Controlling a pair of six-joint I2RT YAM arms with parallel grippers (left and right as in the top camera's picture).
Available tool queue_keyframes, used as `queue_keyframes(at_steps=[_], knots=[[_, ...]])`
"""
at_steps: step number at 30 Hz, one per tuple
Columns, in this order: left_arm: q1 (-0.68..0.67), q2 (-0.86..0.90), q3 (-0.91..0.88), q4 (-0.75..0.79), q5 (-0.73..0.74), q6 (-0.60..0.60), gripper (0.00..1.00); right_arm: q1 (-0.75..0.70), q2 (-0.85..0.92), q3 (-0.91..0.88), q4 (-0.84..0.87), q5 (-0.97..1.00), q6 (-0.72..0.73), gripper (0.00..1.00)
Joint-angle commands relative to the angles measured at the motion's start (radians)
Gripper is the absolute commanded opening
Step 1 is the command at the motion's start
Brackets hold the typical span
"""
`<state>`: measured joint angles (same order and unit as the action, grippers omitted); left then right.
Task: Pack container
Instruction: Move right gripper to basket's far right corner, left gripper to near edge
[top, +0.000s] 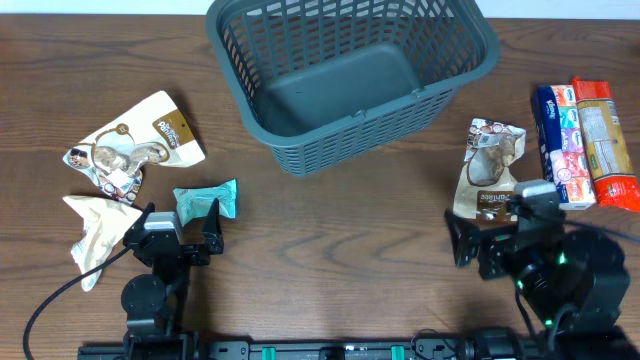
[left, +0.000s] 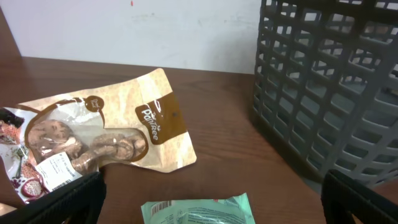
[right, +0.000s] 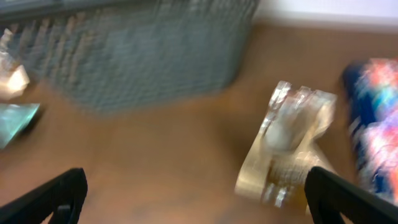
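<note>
1. The grey-blue basket (top: 350, 140) stands upright at the far middle of the bench (top: 330, 250), with its solid floor in plain sight from above.
2. The left arm (top: 150, 295) sits near the front edge on the left. The left jaws are spread wide and hold nothing.
3. A small teal packet (top: 205, 198) lies flat just ahead of the left jaws, between their two tips.
4. Beyond it a brown snack pouch (left: 106, 137) lies flat, left of the basket and apart from it.
5. A pale crumpled wrapper (top: 95, 230) lies on the bench just to the left of the left arm.
6. The right arm (top: 560, 280) sits near the front edge on the right. The right jaws are also wide apart and grip nothing, though the wrist view there is blurred.
7. A second brown pouch (top: 490, 165) lies just ahead of the right jaws, to the right of the basket.
8. Right of that pouch, a blue pack (top: 560, 140) and an orange-red pack (top: 605, 140) lie side by side, touching.
</note>
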<state>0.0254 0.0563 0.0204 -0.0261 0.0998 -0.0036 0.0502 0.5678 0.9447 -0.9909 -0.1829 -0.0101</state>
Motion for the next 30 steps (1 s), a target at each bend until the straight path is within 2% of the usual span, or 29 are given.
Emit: queue_keyframes(at_steps=[1, 6, 10, 14, 22, 30], knots=[[0.005, 0.0, -0.014, -0.037, 0.027, -0.008, 0.99, 0.008, 0.06, 0.058, -0.113, -0.107, 0.005, 0.99], [0.005, 0.0, -0.014, -0.037, 0.027, -0.008, 0.99, 0.008, 0.092, 0.063, -0.076, -0.129, -0.002, 0.99], [0.005, 0.0, -0.014, -0.037, 0.027, -0.008, 0.99, 0.007, 0.134, 0.125, -0.032, 0.024, 0.073, 0.99], [0.005, 0.0, -0.014, -0.037, 0.027, -0.008, 0.99, 0.007, 0.237, 0.288, -0.023, 0.116, 0.078, 0.99], [0.005, 0.0, -0.014, -0.037, 0.027, -0.008, 0.99, 0.008, 0.462, 0.608, -0.129, 0.084, 0.034, 0.99], [0.005, 0.0, -0.014, -0.037, 0.027, -0.008, 0.99, 0.008, 0.533, 0.684, -0.116, -0.076, 0.033, 0.99]])
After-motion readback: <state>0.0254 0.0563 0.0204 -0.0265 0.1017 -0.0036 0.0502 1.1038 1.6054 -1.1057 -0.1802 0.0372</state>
